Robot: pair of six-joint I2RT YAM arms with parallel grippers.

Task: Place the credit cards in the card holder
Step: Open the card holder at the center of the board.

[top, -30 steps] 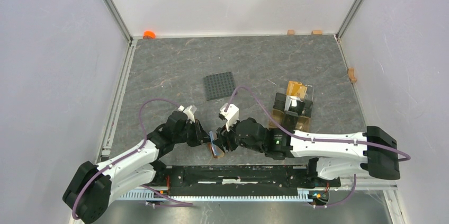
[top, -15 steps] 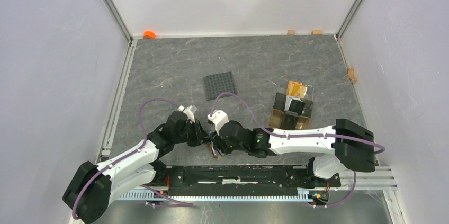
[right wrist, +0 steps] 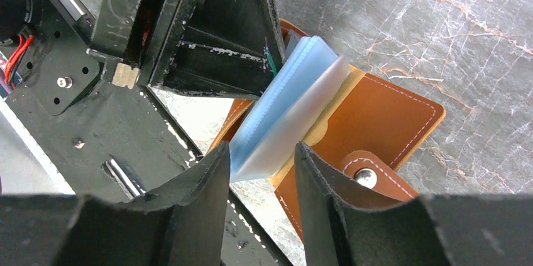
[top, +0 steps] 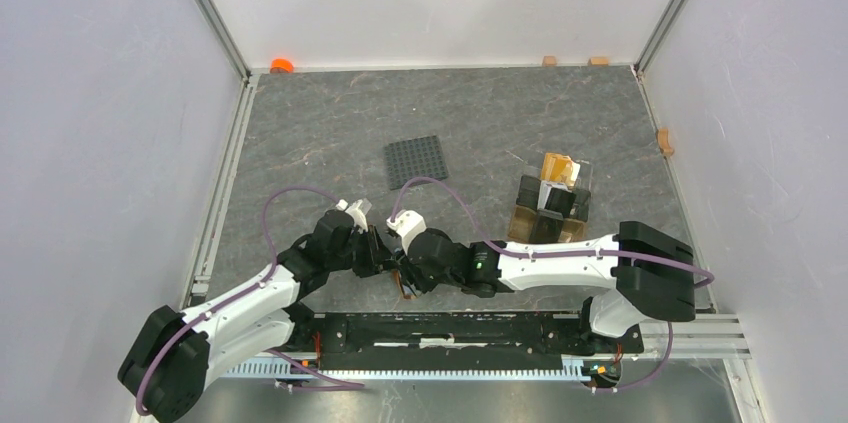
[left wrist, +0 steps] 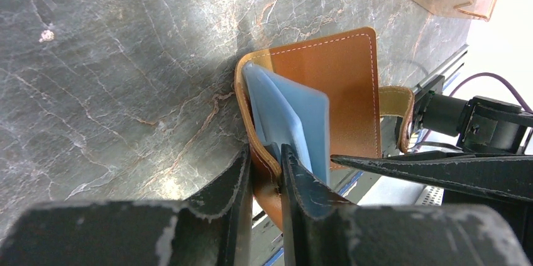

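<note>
Reaching lower than before, the right pincer (right wrist: pixel 261 153) held the blue cards (right wrist: pixel 286 112) between its fingers. The left pincer (left wrist: pixel 265 171) was clamped on the wallet (left wrist: pixel 342 90), which stood open at the desk's (top: pixel 500 113) near edge.

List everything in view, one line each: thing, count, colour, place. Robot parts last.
card holder: one, brown leather, open, at the near table edge between the two arms.
light blue cards: at least two, standing inside the card holder.
studded plate: one, dark grey, flat on the mid table.
compartment stand: one, clear amber, right of centre, holding dark and yellowish items.
orange object: one, at the far left corner.
small tan blocks: three, along the far and right edges.
table: one, grey marbled.
left pincer: black, shut on the card holder's edge.
right pincer: black, fingers either side of the cards, grip unclear.
</note>
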